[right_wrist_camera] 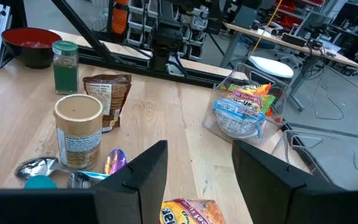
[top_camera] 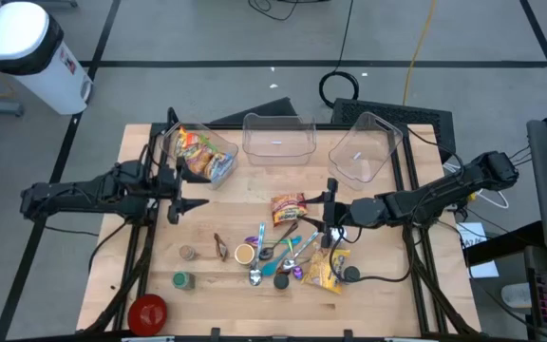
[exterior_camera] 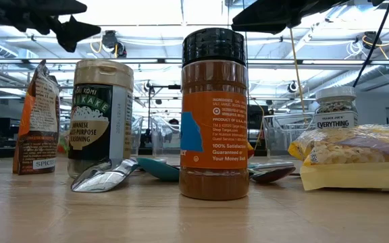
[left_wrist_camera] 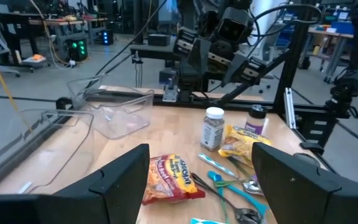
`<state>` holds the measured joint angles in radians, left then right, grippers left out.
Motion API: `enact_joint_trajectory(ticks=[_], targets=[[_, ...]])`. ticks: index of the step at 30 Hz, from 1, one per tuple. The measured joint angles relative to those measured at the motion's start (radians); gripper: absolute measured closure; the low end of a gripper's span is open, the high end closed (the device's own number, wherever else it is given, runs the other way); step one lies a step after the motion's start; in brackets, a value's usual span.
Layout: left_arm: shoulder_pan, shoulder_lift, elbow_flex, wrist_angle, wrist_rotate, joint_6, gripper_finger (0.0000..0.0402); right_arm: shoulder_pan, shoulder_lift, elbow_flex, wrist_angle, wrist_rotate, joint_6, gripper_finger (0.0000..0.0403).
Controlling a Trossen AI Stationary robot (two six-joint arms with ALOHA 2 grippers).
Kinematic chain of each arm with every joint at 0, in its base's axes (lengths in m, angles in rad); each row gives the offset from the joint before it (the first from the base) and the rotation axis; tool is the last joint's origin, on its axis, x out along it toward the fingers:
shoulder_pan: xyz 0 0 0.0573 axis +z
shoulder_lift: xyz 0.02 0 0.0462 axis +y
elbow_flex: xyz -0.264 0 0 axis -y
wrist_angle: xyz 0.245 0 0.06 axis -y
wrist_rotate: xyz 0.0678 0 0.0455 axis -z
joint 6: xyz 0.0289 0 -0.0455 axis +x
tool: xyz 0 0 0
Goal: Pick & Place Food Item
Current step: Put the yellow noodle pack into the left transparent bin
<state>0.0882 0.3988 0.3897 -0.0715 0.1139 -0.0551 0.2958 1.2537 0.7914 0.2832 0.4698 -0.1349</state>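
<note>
The red snack packet point(top_camera: 289, 207) lay flat mid-table, just beside the spoons point(top_camera: 275, 256) and below the middle clear bin point(top_camera: 277, 139). Right gripper point(top_camera: 331, 211) hovered right next to it, fingers part open, holding nothing. Left gripper point(top_camera: 184, 193) hung over bare wood farther left, also open and empty. The left bin point(top_camera: 172, 150) already had colorful snack bags point(top_camera: 200, 152) in it. A spice jar point(exterior_camera: 214, 115) stood close to the low camera.

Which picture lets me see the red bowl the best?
The right wrist view: the red bowl sits whole on the table, with its rim and red inside showing. The high view shows it too, small, at the table's near edge. I can't find it in the low or left wrist views.
</note>
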Motion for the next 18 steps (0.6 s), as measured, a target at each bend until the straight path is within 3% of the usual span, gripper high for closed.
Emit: enact_joint_trajectory(ticks=[18], targets=[[-0.091,0.0,0.0,-0.006,0.004,-0.056,0.011,0.0,0.0,0.0,0.0,0.0,0.0,0.0231]])
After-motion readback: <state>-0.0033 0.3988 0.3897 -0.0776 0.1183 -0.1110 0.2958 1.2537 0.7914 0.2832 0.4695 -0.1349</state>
